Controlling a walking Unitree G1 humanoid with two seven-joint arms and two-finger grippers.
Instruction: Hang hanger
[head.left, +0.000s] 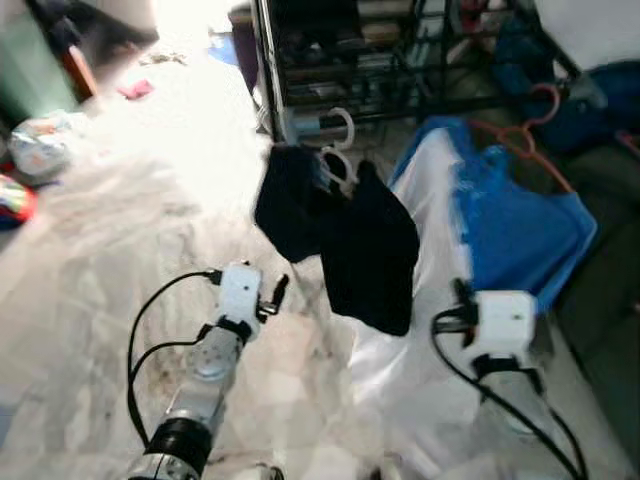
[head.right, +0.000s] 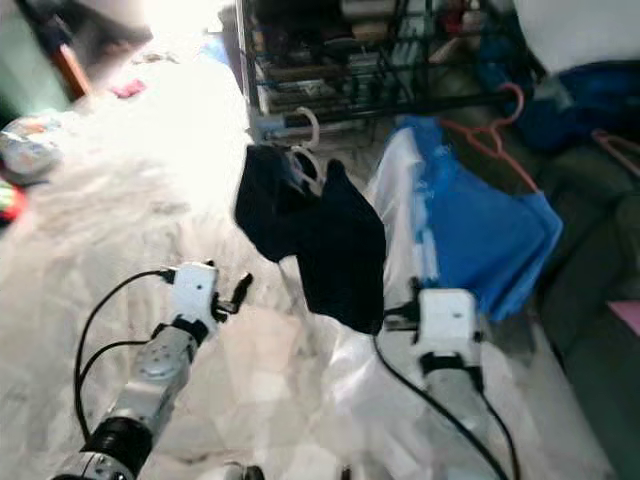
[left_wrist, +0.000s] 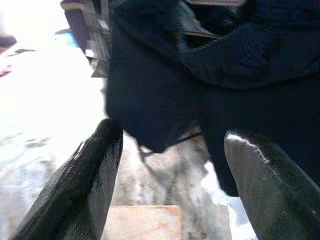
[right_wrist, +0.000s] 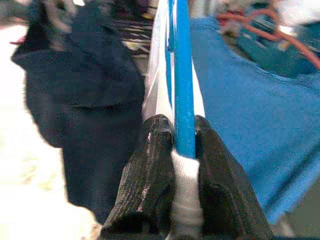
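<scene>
Two arms reach forward in the left eye view: the left gripper (head.left: 281, 291) is raised just below a dark garment (head.left: 340, 235) that hangs on a white hanger (head.left: 338, 150) in front of a black rack (head.left: 400, 50), while the right gripper (head.left: 462, 296) is up against a white garment (head.left: 500, 225) draped beside it, with a blue garment and an orange hanger (head.left: 525, 135) lying further back. The right eye view gives the same arrangement, the dark garment hanging between the two arms over pale stone floor (head.right: 90, 230). Along the left wrist view, the two black fingers (left_wrist: 85, 185) stand wide apart with nothing between them, the dark cloth just ahead. Along the right wrist view, the fingers are clamped on a blue hanger and the white cloth on it. I judge the carrying step is in hand; next the right arm must lift its load toward the rack and find a free rail, which I cannot pick out here.
</scene>
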